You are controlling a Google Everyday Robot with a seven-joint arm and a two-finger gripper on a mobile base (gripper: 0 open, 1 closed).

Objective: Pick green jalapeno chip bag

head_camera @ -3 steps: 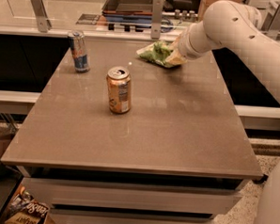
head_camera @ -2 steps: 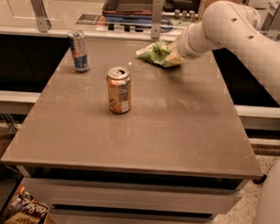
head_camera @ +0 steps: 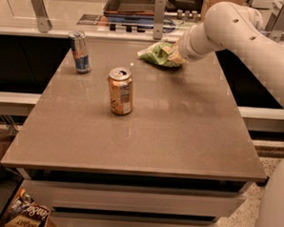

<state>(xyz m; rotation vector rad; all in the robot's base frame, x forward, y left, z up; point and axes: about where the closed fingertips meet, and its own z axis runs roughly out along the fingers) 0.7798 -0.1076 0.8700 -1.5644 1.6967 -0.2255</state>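
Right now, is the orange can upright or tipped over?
Upright: the orange can stands on its base, its top facing up. The tool is away from it, at the green jalapeno chip bag.

**An office snack area or break-room counter**

A plain grey-brown bench (head_camera: 179, 136) with drawer-like fronts below its near edge stands on a speckled floor (head_camera: 236, 220). Along the far edge run metal posts (head_camera: 40, 10) holding a glass screen, with a dark tray (head_camera: 133, 2) on a counter beyond. Snacks point to a pantry: an orange can (head_camera: 120, 91), a slim blue-silver can (head_camera: 80, 51) near the far-left corner, a printed packet (head_camera: 27, 217) under the near-left corner. The gripper (head_camera: 176, 54) sits at the green chip bag (head_camera: 157, 54) by the far edge.
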